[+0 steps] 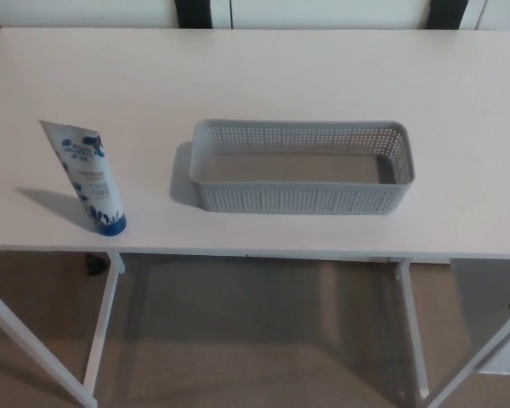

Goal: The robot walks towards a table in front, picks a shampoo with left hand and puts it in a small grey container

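Observation:
A white shampoo tube (89,174) with blue print stands on its blue cap near the table's front left edge, leaning slightly with its crimped end up and to the left. A grey perforated container (302,198) sits at the middle of the white table (263,76), to the right of the tube, and nothing lies inside it. Neither of my hands shows in the head view.
The table's front edge (263,252) runs across the picture below the tube and container. White table legs (102,331) and a brownish floor (255,340) show beneath. A wall with dark vertical strips lies behind the table.

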